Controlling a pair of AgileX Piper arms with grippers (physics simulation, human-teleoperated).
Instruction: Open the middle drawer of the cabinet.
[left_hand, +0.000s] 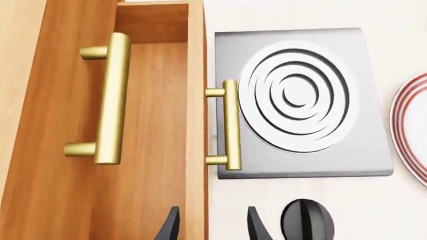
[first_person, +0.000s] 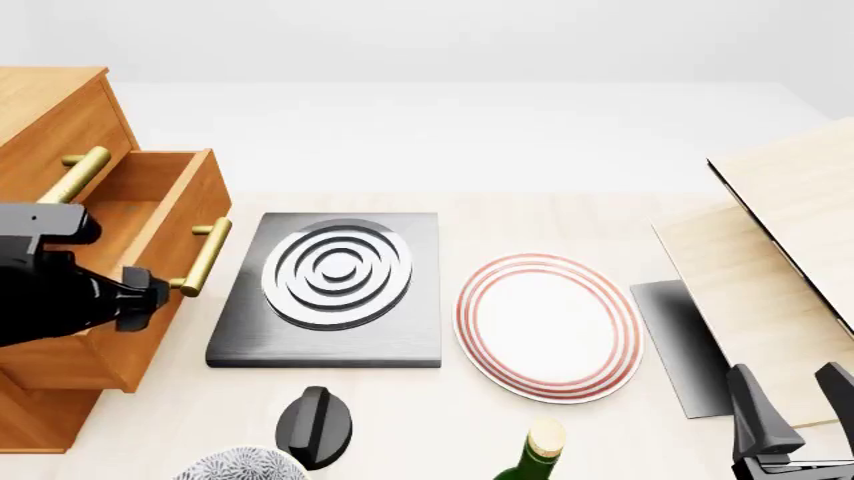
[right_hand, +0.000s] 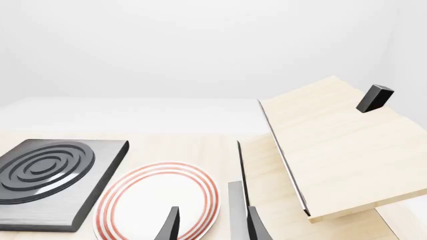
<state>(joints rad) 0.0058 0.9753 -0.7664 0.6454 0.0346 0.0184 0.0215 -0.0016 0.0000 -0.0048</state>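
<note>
The orange-brown cabinet (first_person: 47, 110) stands at the table's left. Its middle drawer (first_person: 198, 205) is pulled out, with its brass handle (first_person: 200, 258) facing the stove plate. The top drawer's handle (first_person: 83, 172) is above it. My left gripper (first_person: 150, 292) hangs over the drawer's front panel, open and empty. In the left wrist view the left gripper (left_hand: 213, 227) straddles the front panel, short of the handle (left_hand: 230, 125), beside the drawer's inside (left_hand: 153, 125). My right gripper (first_person: 790, 405) is open and empty at the front right, and it also shows in the right wrist view (right_hand: 213, 227).
A grey stove plate (first_person: 327, 290) with concentric rings lies right of the drawer. A red-rimmed plate (first_person: 547, 325) is in the middle. A black knob (first_person: 314, 425), a patterned bowl (first_person: 240, 465) and a bottle top (first_person: 541, 445) sit at the front. A pale board structure (first_person: 787, 230) stands right.
</note>
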